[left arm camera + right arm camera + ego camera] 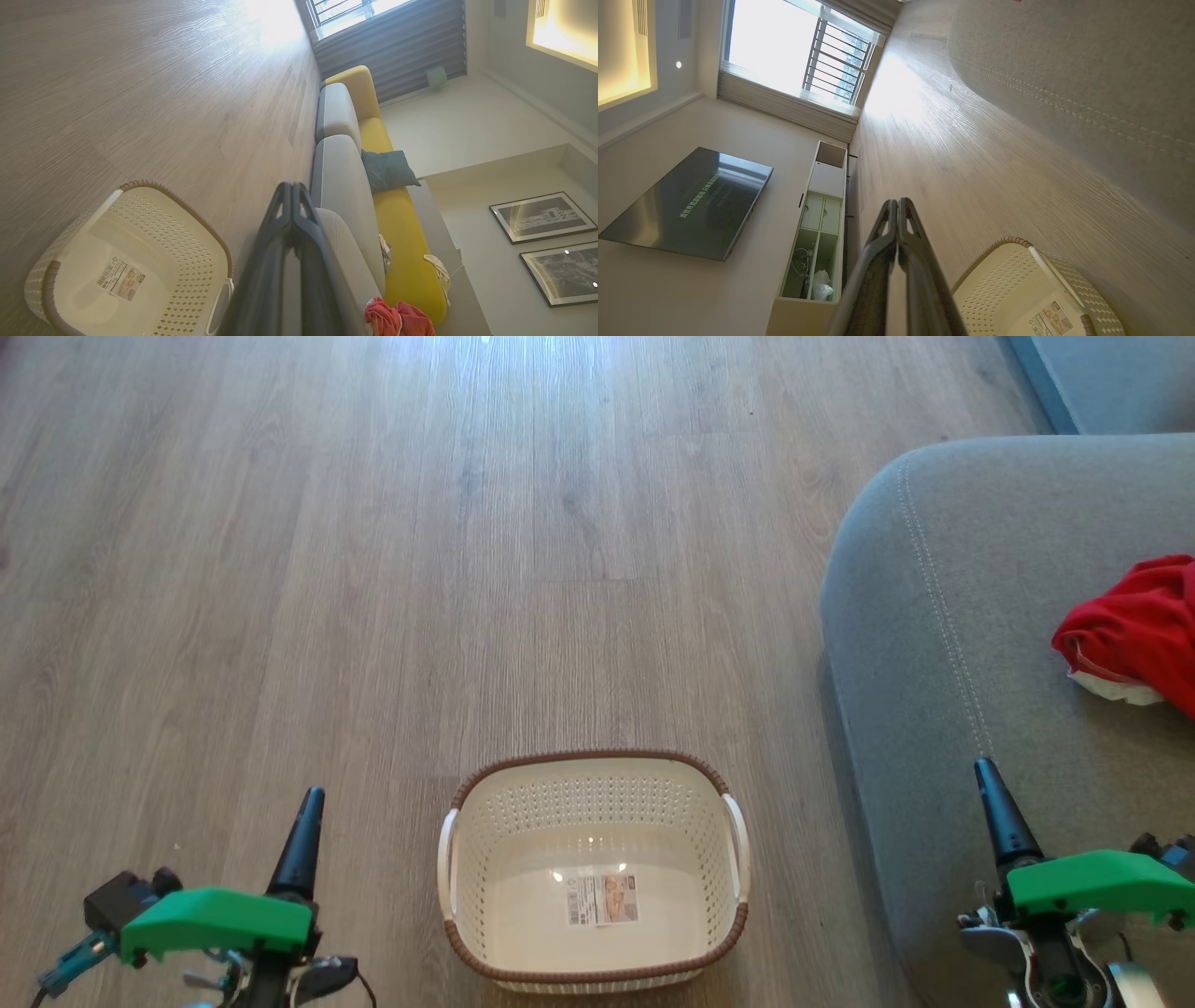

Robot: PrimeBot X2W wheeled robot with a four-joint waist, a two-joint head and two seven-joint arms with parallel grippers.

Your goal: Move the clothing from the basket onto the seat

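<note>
**Empty basket on the floor, red clothing up on the seat.**

The basket [588,755] stood on the wood floor [373,569] just beside the grey seat [980,644], with nothing in it but its paper label [602,899]. The clothing [1134,625] sat in a red heap with a bit of white, on top of the seat and well in from the stitched edge. The left claw [311,798] hung over the floor to the left of the basket. The right claw [984,770] hung over the seat near its stitched edge. Each claw had its two fingers pressed together and held nothing. The job was not done yet. The clothing looked soft, light and floppy, so it would likely sag and bunch if lifted. A raised fold at the top of the heap looked like the best spot to pinch.
</note>
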